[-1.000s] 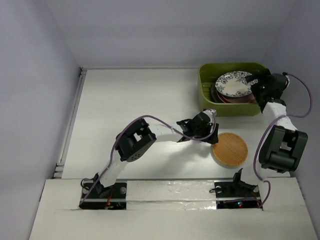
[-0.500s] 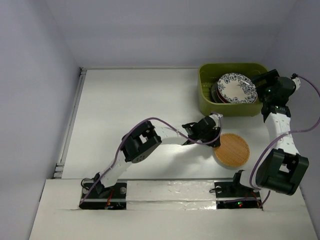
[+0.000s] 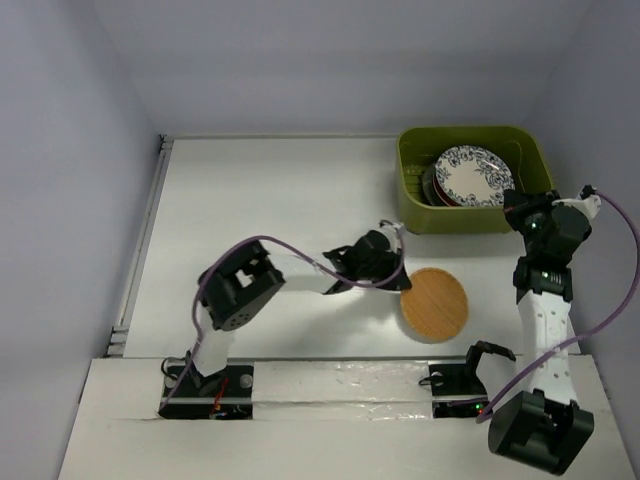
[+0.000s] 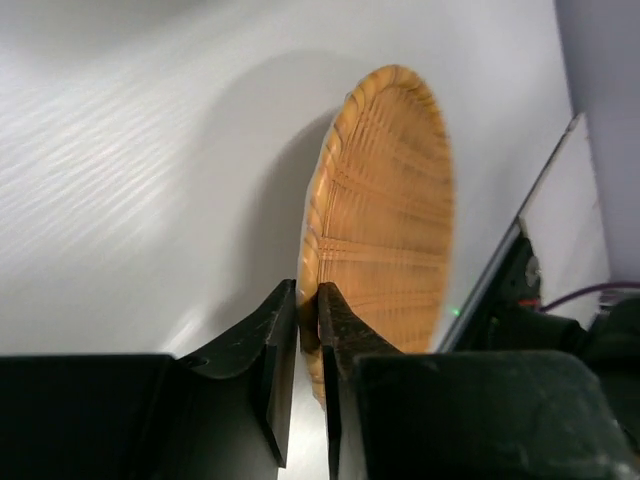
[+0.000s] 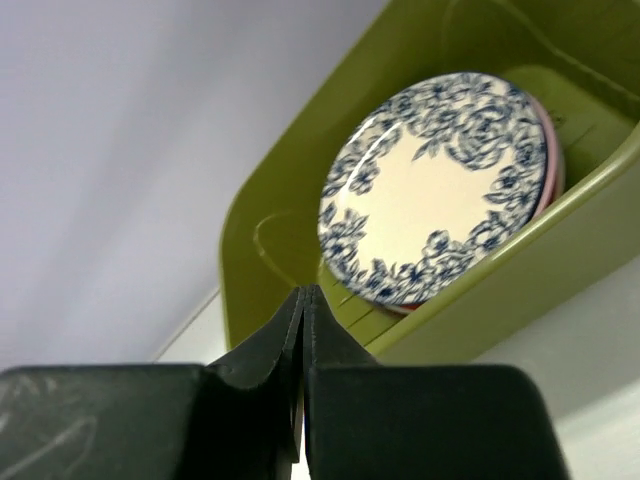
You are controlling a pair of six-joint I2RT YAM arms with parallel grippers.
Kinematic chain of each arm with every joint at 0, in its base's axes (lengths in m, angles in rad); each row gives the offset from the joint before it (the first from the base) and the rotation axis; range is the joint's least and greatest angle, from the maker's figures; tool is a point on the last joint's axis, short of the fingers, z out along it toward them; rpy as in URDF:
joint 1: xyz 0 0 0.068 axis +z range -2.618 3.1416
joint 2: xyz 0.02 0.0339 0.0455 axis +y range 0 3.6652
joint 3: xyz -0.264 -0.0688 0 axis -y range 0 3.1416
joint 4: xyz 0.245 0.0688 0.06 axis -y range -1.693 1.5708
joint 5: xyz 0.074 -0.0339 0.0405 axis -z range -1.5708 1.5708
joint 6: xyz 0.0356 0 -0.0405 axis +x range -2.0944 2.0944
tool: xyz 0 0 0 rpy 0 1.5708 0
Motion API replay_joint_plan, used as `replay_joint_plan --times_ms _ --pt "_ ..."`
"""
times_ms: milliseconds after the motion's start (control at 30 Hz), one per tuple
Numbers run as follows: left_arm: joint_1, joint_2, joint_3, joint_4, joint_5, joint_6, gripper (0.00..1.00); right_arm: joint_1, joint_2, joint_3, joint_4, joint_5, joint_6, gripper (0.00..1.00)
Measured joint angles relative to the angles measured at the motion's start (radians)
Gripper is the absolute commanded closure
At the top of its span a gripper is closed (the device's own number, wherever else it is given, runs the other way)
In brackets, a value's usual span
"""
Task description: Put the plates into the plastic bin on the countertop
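Note:
The orange-brown plate (image 3: 436,304) (image 4: 392,220) sits over the countertop (image 3: 260,200) in front of the arms. My left gripper (image 3: 397,284) (image 4: 308,303) is shut on its left rim, one finger on each face. The olive-green plastic bin (image 3: 455,218) (image 5: 250,235) stands at the back right and holds a stack of plates. The blue-white patterned plate (image 3: 472,175) (image 5: 435,190) lies on top, with a red plate's edge (image 5: 548,150) showing under it. My right gripper (image 3: 513,203) (image 5: 302,296) is shut and empty, just outside the bin's near right wall.
A metal rail (image 3: 150,230) runs along the countertop's left edge, and lilac walls close in the back and sides. The right arm's purple cable (image 3: 620,270) loops at the far right. Both arm bases (image 3: 205,385) sit on the near white ledge.
My left gripper closed on the orange-brown plate's rim and moved it left. My right gripper moved away from the blue-white plate in the bin, drew back toward me and shut.

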Motion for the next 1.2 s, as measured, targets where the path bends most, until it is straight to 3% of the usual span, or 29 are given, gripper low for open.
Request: replay_joint_plan --times_ms 67,100,167,200,300,467,667,933,967,1000,1067,1100,1167,1200 --pt "0.045 -0.105 -0.095 0.012 0.013 -0.016 1.00 0.000 -0.047 -0.031 0.010 -0.042 -0.012 1.00" --pt "0.071 -0.161 -0.141 0.035 0.018 -0.023 1.00 0.000 -0.066 -0.045 0.013 -0.067 -0.022 0.95" --pt "0.126 -0.273 -0.212 0.050 0.019 -0.033 1.00 0.002 -0.090 -0.071 0.017 -0.127 -0.039 0.68" --pt "0.150 -0.320 -0.239 0.056 0.019 -0.037 1.00 0.005 -0.096 -0.084 0.019 -0.157 -0.045 0.36" --pt "0.231 -0.466 -0.306 0.090 0.026 -0.063 1.00 0.036 -0.101 -0.116 0.024 -0.233 -0.079 0.06" --pt "0.329 -0.603 -0.319 0.142 0.069 -0.093 1.00 0.127 -0.090 -0.150 0.045 -0.341 -0.130 0.04" --pt "0.407 -0.631 -0.309 0.164 0.132 -0.122 1.00 0.237 -0.050 -0.167 0.099 -0.435 -0.148 0.03" --pt "0.422 -0.593 -0.280 0.217 0.219 -0.180 1.00 0.293 0.060 -0.180 0.220 -0.546 -0.123 0.13" --pt "0.422 -0.590 -0.279 0.230 0.231 -0.191 1.00 0.299 0.078 -0.180 0.225 -0.554 -0.121 0.19" --pt "0.422 -0.589 -0.279 0.243 0.241 -0.201 1.00 0.304 0.097 -0.180 0.232 -0.566 -0.114 0.52" --pt "0.422 -0.589 -0.276 0.251 0.251 -0.204 1.00 0.309 0.121 -0.180 0.254 -0.585 -0.099 0.83" --pt "0.422 -0.589 -0.275 0.241 0.247 -0.197 0.86 0.310 0.122 -0.180 0.263 -0.591 -0.095 1.00" --pt "0.444 -0.588 -0.273 0.204 0.217 -0.182 0.61 0.303 0.100 -0.174 0.293 -0.621 -0.038 1.00" --pt "0.451 -0.586 -0.272 0.188 0.217 -0.180 0.43 0.316 0.082 -0.160 0.299 -0.609 -0.039 1.00"
